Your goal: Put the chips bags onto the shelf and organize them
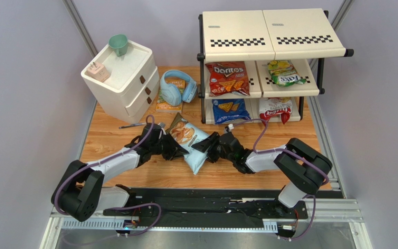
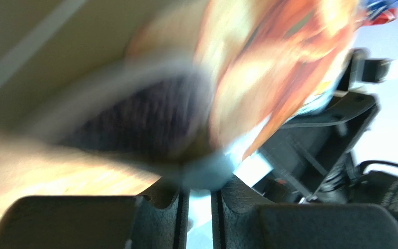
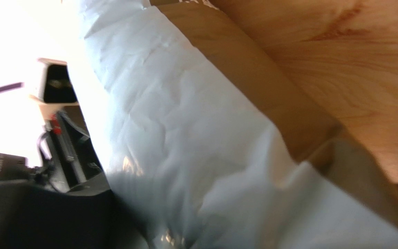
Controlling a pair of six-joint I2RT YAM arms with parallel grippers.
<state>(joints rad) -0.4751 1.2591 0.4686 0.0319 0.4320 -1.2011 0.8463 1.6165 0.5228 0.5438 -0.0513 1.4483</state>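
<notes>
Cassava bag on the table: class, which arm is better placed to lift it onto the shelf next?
Probably right: the right end effector sits at the cassava bag's right edge, and the shelf stands beyond that arm. The left end effector pinches the other edge but would reach across.

Left arm (image 1: 114,162) and right arm (image 1: 266,158): white shells, black joints, purple cables (image 1: 259,137) looping alongside each.

We see a robotics lab cell: plain grey partition walls (image 1: 24,78) enclose a light wooden tabletop (image 1: 175,179) mounted on silver aluminium rails (image 1: 336,210) (slotted extrusion, by the look).
</notes>
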